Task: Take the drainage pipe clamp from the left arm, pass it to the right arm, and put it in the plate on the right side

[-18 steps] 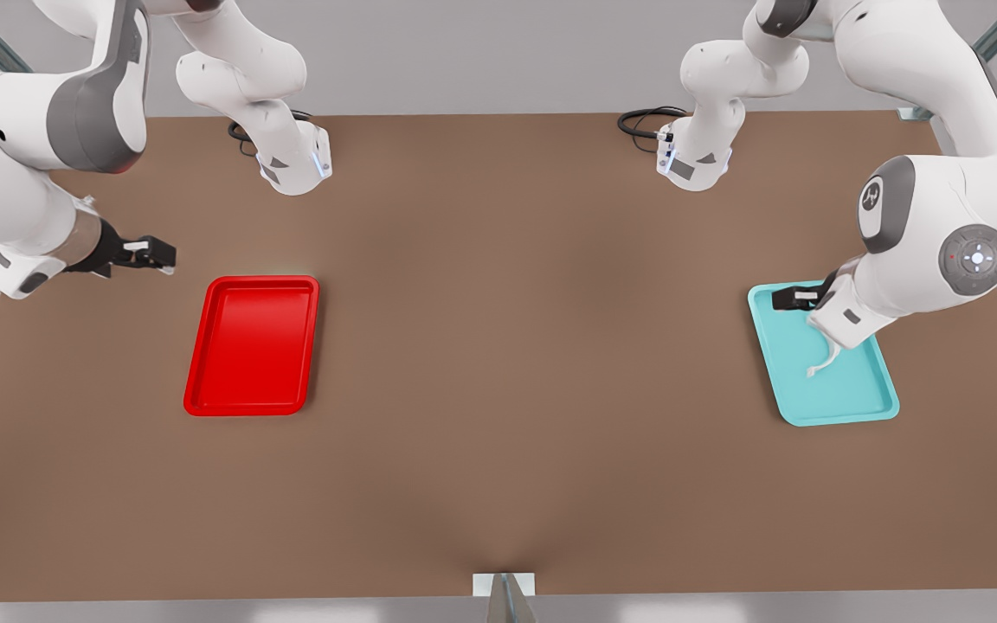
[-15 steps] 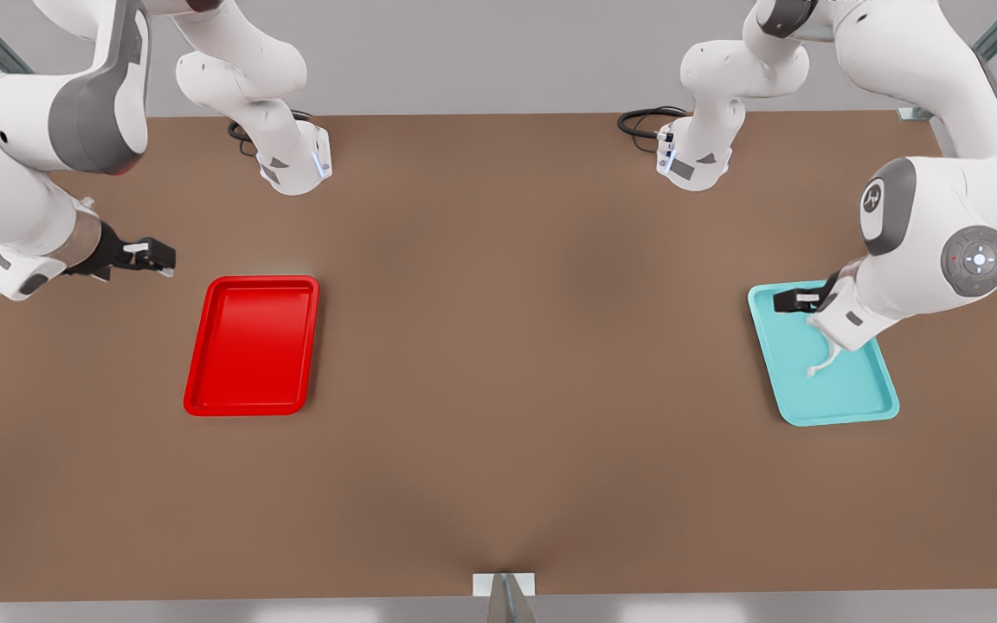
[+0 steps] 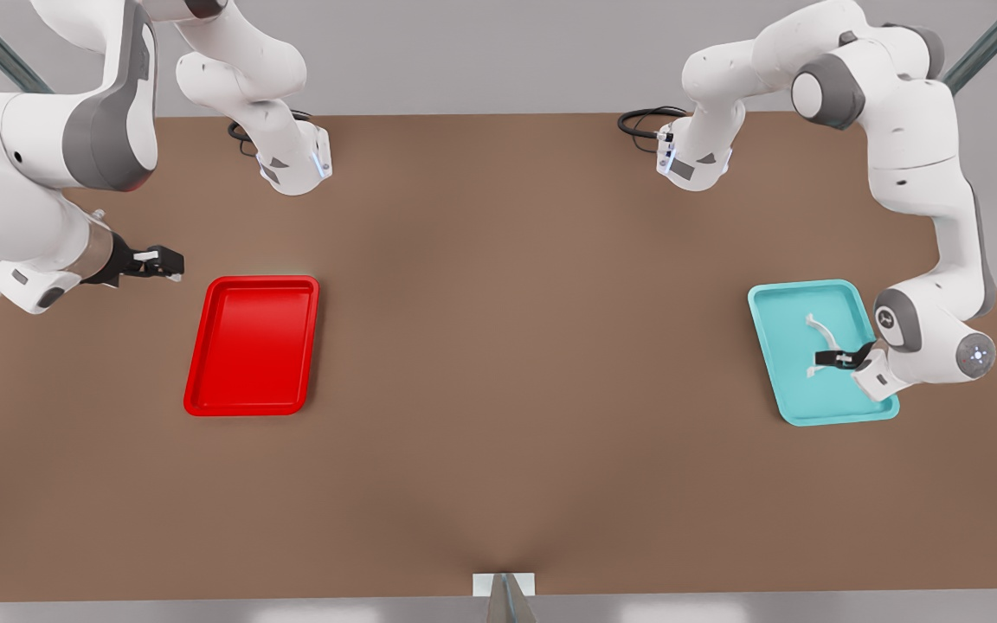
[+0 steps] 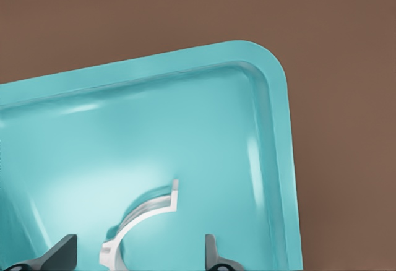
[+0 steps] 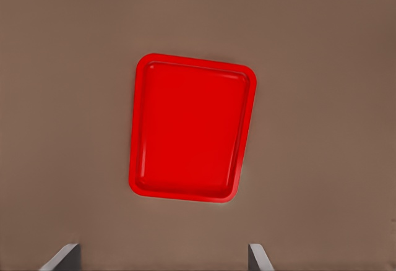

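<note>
The drainage pipe clamp (image 3: 819, 343) lies in the teal tray (image 3: 771, 346) near the bench's edge on the front view's right. The left gripper (image 3: 831, 358) sits low over it with jaws spread either side, seemingly not yet touching it. The right gripper (image 3: 171, 263) waits released beside the far corner of the plate (image 3: 204, 346).

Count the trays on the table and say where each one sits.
2. The red plate lies on the front view's left, near the right gripper. The teal tray lies on the front view's right, holding the drainage pipe clamp under the left gripper.
</note>
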{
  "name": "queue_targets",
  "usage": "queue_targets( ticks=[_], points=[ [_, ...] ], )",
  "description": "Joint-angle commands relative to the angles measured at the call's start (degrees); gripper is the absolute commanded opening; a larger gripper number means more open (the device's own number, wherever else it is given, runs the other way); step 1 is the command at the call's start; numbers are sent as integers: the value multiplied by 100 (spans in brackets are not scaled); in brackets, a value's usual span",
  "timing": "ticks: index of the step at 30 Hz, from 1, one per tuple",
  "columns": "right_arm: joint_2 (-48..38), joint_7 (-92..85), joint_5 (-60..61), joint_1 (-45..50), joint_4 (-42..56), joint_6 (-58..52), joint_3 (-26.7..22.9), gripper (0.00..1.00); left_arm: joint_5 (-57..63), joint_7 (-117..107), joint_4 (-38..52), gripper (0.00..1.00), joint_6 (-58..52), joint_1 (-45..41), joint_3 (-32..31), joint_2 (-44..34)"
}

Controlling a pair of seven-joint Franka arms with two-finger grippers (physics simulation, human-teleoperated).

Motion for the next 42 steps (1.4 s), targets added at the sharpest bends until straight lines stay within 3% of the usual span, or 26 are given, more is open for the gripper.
queue_targets(
  ticks=[1,9,10,13,21,23,33,35,38,42],
  points=[
    [-6,-146,0,0,1,-38,-3,100,7,6154,-54,100,836,5,-18,10],
    [3,-173,0,0,-8,-38,-3,100,16,7042,-220,100,580,84,-18,-7],
    [3,-182,0,0,-8,-38,-3,100,16,6998,-651,100,1625,58,-18,-131],
    [3,-199,0,0,-8,-99,-3,100,16,6884,-942,100,2673,76,-27,-131],
    [29,-208,0,0,-8,-117,-3,100,-11,6682,-1091,100,1724,93,-27,-131],
    [29,-208,18,0,-8,-117,-3,100,-11,6673,-1091,82,1759,93,-27,-122],
    [64,-208,62,9,-96,-248,5,100,-90,6682,-1337,79,2128,120,-27,-131],
    [73,-208,62,27,-96,-248,-3,100,-99,6673,-1346,73,2330,120,-27,-113],
    [73,-208,62,27,-96,-248,-3,100,-99,6673,-1346,54,2295,120,-27,-131],
    [73,-208,70,27,-96,-248,-3,100,-99,6673,-1346,52,2207,120,-36,-139]
  ],
)
